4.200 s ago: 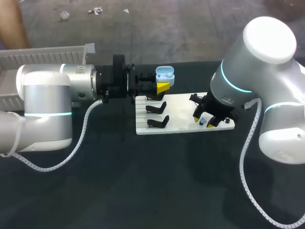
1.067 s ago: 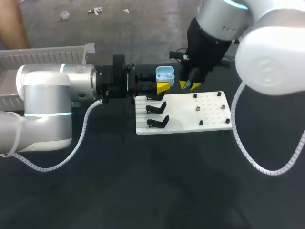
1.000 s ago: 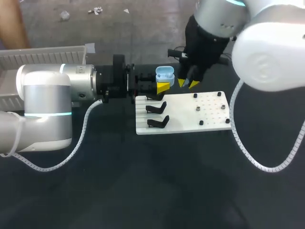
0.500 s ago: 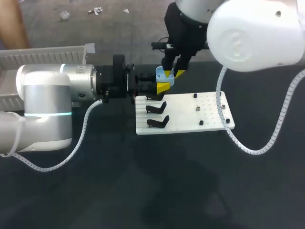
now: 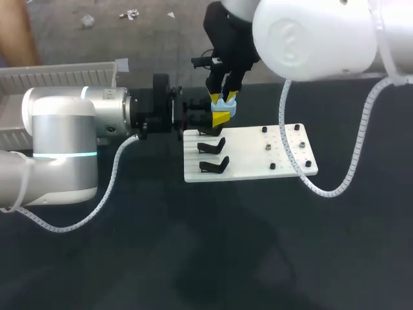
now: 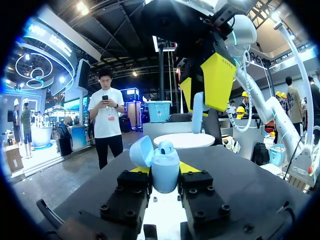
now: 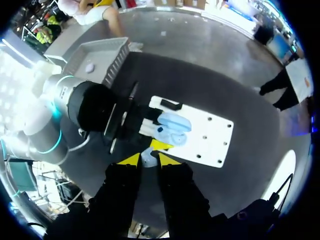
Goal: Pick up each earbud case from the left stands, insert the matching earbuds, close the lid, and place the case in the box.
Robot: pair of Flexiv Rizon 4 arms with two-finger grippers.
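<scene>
Insertion step: right tool pinches an earbud over the open case, clamped in the left tool. Next: a straight, aligned drop into the case.

Head view: the right gripper covers the case opening; the earbud at its tips is too small to make out there. The pegs on the board are too small to identify. The box sits partly behind the left arm.
</scene>
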